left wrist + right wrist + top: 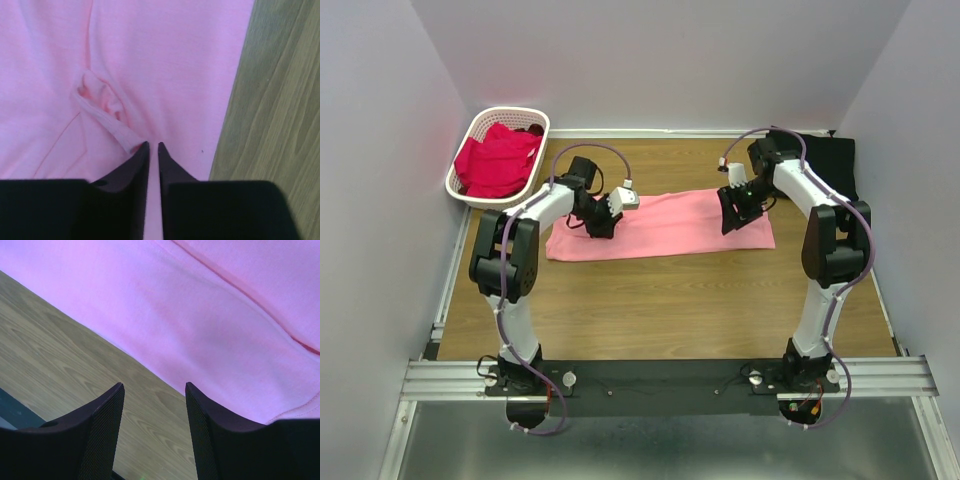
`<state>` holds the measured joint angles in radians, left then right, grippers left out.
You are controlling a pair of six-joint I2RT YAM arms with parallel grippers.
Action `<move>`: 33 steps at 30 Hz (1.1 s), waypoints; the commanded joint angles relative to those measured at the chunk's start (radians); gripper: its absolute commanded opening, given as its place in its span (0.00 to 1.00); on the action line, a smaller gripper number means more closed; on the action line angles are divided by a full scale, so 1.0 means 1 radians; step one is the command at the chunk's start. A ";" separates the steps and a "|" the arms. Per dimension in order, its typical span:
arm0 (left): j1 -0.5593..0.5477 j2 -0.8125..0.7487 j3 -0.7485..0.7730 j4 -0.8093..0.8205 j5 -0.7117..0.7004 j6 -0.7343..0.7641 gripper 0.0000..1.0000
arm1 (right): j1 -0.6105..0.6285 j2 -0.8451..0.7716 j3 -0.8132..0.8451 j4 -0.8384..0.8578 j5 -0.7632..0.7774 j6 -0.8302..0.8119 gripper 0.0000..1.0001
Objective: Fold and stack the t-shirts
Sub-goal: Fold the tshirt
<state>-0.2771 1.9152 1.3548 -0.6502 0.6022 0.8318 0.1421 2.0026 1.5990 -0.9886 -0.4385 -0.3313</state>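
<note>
Left gripper [150,145] rests closed above the salmon-pink fabric t-shirt [175,60]; right gripper [154,386] gapes. Both should pinch matching edges.

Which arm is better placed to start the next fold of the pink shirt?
Left, probably: the left gripper is nearly shut on a puckered ridge of the pink t-shirt, while the right gripper hangs open over the shirt's edge.

Pink tee [665,222] lies folded centrally, black tee [830,160] back-right, magenta tees [498,160] back-left
</note>
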 commanded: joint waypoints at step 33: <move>-0.050 0.024 0.090 0.066 -0.116 -0.186 0.26 | -0.039 0.146 0.234 -0.012 0.090 -0.037 0.59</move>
<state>-0.3393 1.9934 1.4590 -0.5949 0.5262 0.6781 0.1089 2.0823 1.7775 -0.9909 -0.4004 -0.3458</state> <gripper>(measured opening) 0.246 0.597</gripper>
